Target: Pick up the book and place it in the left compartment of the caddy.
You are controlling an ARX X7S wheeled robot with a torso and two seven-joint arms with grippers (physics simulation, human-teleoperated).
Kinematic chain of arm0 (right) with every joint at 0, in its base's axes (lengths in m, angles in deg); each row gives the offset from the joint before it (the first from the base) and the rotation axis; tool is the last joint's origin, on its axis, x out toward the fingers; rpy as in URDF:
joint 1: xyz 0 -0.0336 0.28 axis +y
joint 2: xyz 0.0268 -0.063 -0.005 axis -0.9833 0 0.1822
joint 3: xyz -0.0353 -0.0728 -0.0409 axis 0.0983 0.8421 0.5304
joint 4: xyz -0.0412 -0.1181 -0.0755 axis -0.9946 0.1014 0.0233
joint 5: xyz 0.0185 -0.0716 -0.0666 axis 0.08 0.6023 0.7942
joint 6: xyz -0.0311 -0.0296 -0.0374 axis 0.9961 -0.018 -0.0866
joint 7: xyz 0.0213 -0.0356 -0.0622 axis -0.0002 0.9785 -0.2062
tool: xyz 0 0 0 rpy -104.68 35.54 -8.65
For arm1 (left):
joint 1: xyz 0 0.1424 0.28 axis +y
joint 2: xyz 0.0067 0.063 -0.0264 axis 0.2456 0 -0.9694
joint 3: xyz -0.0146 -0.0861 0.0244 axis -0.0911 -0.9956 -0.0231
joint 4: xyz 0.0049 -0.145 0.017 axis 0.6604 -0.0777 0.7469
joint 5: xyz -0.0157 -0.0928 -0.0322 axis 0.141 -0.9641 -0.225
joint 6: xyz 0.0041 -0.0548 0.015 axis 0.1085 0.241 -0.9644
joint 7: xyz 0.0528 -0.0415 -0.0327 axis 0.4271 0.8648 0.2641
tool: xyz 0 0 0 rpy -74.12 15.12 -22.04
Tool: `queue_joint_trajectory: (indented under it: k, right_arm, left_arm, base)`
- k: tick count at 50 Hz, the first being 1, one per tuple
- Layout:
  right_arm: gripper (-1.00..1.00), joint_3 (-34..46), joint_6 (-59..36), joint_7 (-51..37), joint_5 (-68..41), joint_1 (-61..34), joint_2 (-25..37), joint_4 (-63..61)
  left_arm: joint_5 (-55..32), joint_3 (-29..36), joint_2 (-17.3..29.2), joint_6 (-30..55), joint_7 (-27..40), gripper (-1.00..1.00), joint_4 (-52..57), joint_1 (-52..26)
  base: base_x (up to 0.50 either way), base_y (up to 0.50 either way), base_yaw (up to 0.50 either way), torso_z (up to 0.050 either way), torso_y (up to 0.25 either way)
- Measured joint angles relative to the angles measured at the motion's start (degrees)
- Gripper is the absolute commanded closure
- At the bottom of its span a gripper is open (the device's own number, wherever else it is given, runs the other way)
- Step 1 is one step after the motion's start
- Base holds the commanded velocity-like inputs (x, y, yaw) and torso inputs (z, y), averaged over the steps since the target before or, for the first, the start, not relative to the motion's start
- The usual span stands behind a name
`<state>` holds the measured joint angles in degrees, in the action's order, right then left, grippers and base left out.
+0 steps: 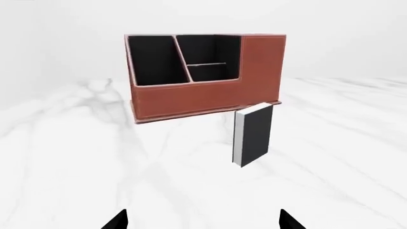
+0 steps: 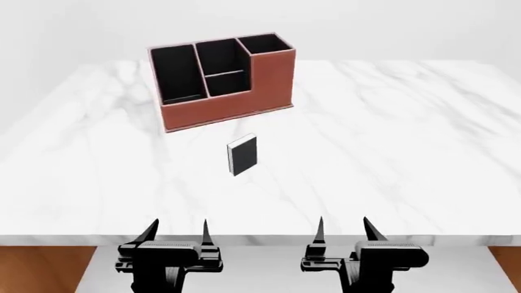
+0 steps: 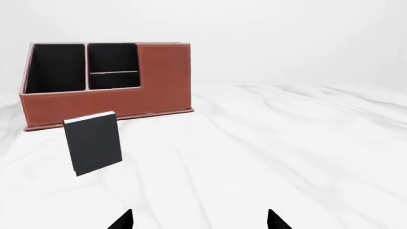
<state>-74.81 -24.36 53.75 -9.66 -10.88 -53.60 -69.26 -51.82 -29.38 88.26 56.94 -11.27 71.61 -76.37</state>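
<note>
Both end effectors sit at the near edge of the surface (image 2: 391, 152) in the head view, each with its two fingers spread apart and nothing between them. The left end effector (image 2: 177, 231) is at about 7 o'clock from the book, the right end effector (image 2: 342, 231) at about 5 o'clock. Neither touches anything.

The book (image 2: 243, 155) stands upright on the white marbled surface, apart from both end effectors and a short way in front of the caddy (image 2: 224, 110). From the left end effector it lies toward 1 o'clock; from the right, toward 11 o'clock. The left one looks slightly nearer in the head view, though the difference is small. The book's long axis is vertical. Its white page edge faces the left arm's side, and its dark cover faces more toward the right arm.

Beyond the book, at about 12 o'clock, the caddy sits with its low front wall toward the robot. The left compartment (image 2: 175, 73) is the long black-lined section at the caddy's 9 o'clock end, and it appears empty. The tall raised section is at the 3 o'clock end.

As I judge it, the task is at its start. The coming reach turns on closing across the book's thin dimension while it stands on edge, and a nudge could tip it over.
</note>
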Motion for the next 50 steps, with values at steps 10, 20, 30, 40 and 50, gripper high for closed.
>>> queue_joint_trajectory:
  k: [10,20,30,40,50]
  right_arm:
    - [-1.0,1.07,0.63,-0.92,-0.4,0.13,0.73,-0.01]
    - [-1.0,2.1,0.87,-1.54,-0.98,0.25,1.44,-0.15]
    - [-1.0,2.96,1.04,-2.13,-1.54,0.3,2.1,-0.27]
    - [-1.0,3.71,1.34,-2.77,-1.97,0.36,2.57,-0.28]
    - [-1.0,2.86,-11.84,-5.13,-4.87,-2.24,3.77,-8.78]
  left_arm:
    - [-0.49,0.92,0.8,-0.64,0.86,-1.0,-0.43,-0.11]
    - [-0.97,1.79,1.45,-1.13,1.68,-1.0,-0.83,-0.26]
    - [-1.24,2.66,2.1,-1.5,2.48,-1.0,-0.96,-0.33]
    - [-1.4,3.39,2.75,-1.73,3.27,-1.0,-1.0,-0.37]
    - [-3.75,3.62,4.0,10.73,5.2,-1.0,9.06,-1.97]
  base:
    - [0.0,0.5,0.0,0.0,0.0]
    - [0.0,0.5,0.0,0.0,0.0]
    - [0.0,0.5,0.0,0.0,0.0]
    - [0.0,0.43,0.0,0.0,0.0]
    - [0.0,0.0,0.0,0.0,0.0]
